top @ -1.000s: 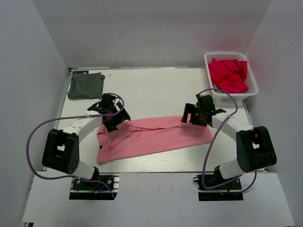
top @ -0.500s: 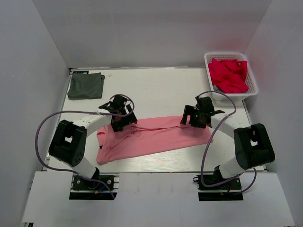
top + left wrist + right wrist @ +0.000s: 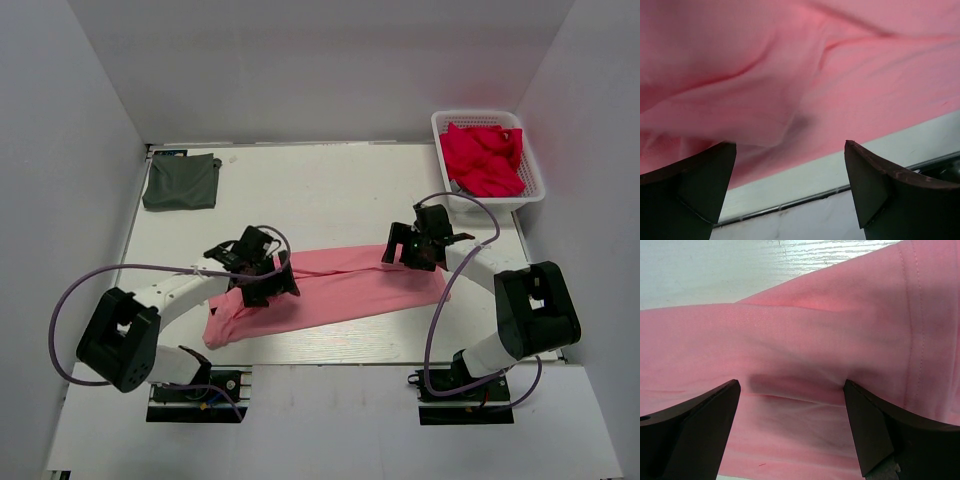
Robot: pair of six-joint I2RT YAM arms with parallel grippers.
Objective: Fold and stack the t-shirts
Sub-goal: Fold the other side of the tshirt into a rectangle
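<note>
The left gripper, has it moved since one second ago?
Yes. The left gripper has moved away from the folded dark grey t-shirt, toward the near edge of the table and slightly rightward, farther over the pink t-shirt.

Matt pink cloth t-shirt [image 3: 345, 288], softly creased, on a white-painted, wood-grained counter [image 3: 330, 190]; the fingers [image 3: 690, 435] are dull dark plastic.

Salmon-pink t-shirt [image 3: 350, 288], plain; dark grey t-shirt [image 3: 181, 182], far left — white basket [image 3: 500, 201], red cloth [image 3: 485, 158]; white desk [image 3: 330, 200].
</note>
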